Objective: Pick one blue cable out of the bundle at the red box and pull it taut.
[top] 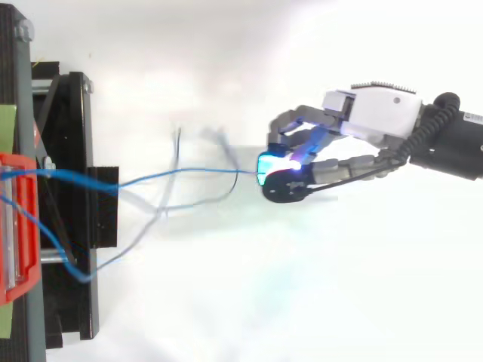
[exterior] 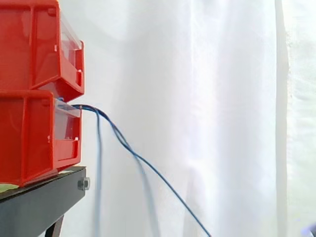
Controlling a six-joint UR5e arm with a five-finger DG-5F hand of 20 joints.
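Top view: the robot hand (top: 355,113) is at the right, well apart from the red box (top: 29,226). Its fingers are curled and its glowing fingertips (top: 266,167) pinch one blue cable (top: 189,170). That cable runs left from the pinch to the box with a slight wave in it, so I judge it close to taut but not fully drawn.

The main risk is slip. The hold is only a fingertip pinch on a thin strand, and a harder pull could draw the cable out between the pads. A second thin strand (top: 81,277) loops near the edge of the black counter (top: 75,151) and then rises towards the fingertips. I cannot tell whether it is also caught in the pinch. If it is, two cables would come along instead of one. That loop could also snag on the counter's frame.

In the side view the pulled cable (exterior: 148,167) leaves the lip of the lower red box (exterior: 29,143) and slopes down to the right. Another strand (exterior: 98,148) of the bundle hangs straight down beside the counter. An upper red bin (exterior: 29,44) sits stacked on the lower one, so too strong a tug might shift the stack. Behind everything hangs the white curtain (exterior: 222,98), and nothing stands between the robot hand and the box.
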